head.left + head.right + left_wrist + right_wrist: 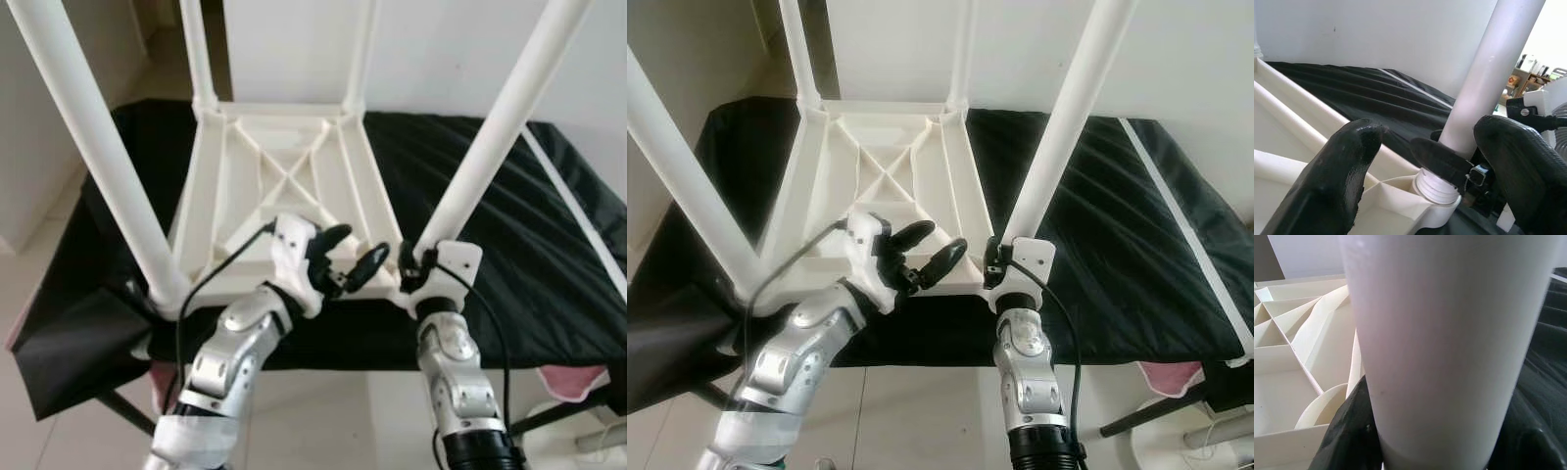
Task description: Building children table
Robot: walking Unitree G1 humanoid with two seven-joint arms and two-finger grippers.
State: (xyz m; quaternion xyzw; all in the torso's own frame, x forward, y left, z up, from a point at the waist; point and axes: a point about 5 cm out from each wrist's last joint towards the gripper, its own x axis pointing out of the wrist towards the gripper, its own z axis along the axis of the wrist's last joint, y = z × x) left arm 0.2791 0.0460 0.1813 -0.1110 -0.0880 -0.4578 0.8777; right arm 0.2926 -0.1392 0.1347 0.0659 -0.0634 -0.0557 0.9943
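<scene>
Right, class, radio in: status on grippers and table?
Right gripper shut on near-right leg. Left gripper open beside it. Tabletop upside down on black cloth.

You are looking at an upturned table top [279,186] of cream plastic, smooth and faintly glossy, with ribbed moulding on its underside, and a smooth white plastic leg [500,122] with a soft sheen gripped near its threaded base by the right gripper [419,264]. It lies on a black cloth [509,235], thin and slightly shiny (creased in fine folds). Your left gripper [345,259] has matt black fingers [1332,181] with a finely textured rubbery surface, and both arms wear brushed silver metal.
</scene>
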